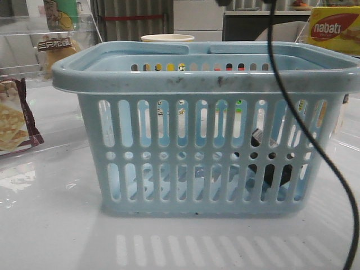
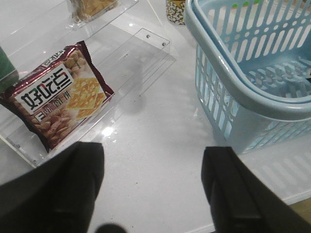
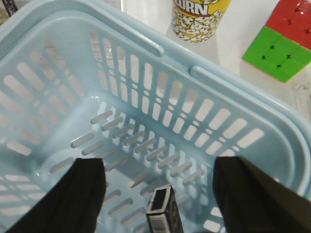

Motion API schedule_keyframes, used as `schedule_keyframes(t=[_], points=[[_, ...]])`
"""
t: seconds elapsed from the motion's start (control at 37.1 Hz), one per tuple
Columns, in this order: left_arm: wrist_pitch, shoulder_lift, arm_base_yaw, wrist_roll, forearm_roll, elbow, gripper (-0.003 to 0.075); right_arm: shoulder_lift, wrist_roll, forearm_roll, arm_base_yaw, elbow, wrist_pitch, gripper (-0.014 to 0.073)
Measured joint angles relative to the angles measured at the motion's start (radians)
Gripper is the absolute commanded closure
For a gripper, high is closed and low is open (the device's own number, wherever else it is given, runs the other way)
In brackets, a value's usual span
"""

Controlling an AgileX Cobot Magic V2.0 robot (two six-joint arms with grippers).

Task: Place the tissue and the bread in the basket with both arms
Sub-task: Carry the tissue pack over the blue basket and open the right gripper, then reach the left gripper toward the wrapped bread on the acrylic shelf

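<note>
The light-blue basket (image 1: 208,79) fills the middle of the front view. It also shows in the left wrist view (image 2: 233,87) and the right wrist view (image 3: 160,46). The tissue (image 3: 164,214), a small black packet, is tipped up inside the basket and shows dark through the slots (image 1: 265,164). My right gripper (image 3: 159,162) is open above the basket's inside, with the tissue below between its fingers, apart from them. The bread (image 1: 54,48), a golden-brown wrapped bun with a dark label, stands at the back left. My left gripper (image 2: 154,150) is open and empty over the white table, left of the basket.
A maroon-edged cracker packet (image 2: 58,94) lies on a clear acrylic shelf (image 2: 146,41) left of the basket, also in the front view (image 1: 14,121). A popcorn cup (image 3: 199,17) and a colour cube (image 3: 284,41) stand behind the basket. A black cable (image 1: 292,107) hangs in front.
</note>
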Motion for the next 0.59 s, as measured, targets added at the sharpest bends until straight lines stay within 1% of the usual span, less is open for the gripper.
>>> schedule_keyframes(t=[0.16,0.59], points=[[0.000,0.000,0.000,0.000,0.000,0.000,0.0232,-0.175,0.000,-0.024,0.000,0.127,-0.010,0.0022],[0.000,0.000,0.000,0.000,0.000,0.000,0.0232,-0.605,-0.003,-0.024,0.000,0.508,-0.028,0.0022]])
